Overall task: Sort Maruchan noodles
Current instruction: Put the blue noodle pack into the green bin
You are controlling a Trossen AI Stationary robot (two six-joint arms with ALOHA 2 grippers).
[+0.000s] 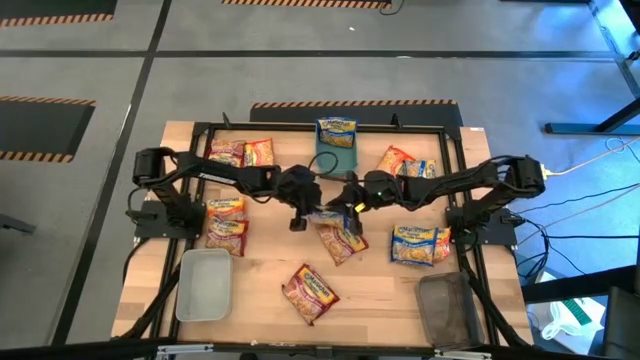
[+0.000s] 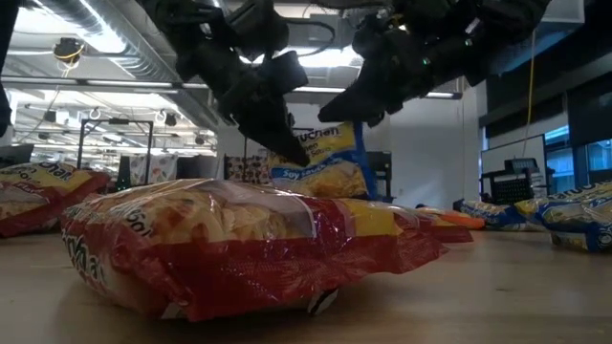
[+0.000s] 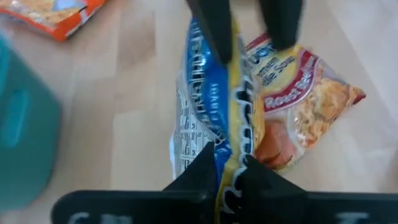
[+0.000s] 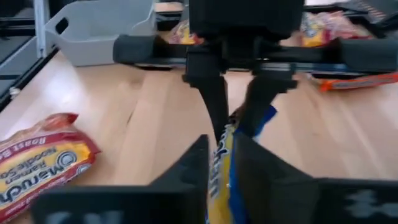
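The lower part of the blue-and-yellow packet [image 4: 227,168] was cut off by the right wrist view's edge and partly masked by dark fingers [image 4: 199,168]. The teal tray [image 3: 22,124] was blurred and cropped in the left wrist view. Print on the red packet [image 2: 239,248] was only partly legible in the low view.

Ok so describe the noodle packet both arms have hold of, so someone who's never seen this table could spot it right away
Start at the teal tray at the table's far edge, middle. Just nearer than it, the left gripper and right gripper meet over the table's centre. Pinched between them is the blue-and-yellow packet, the only one held up on edge off the wood, above a red packet lying flat.
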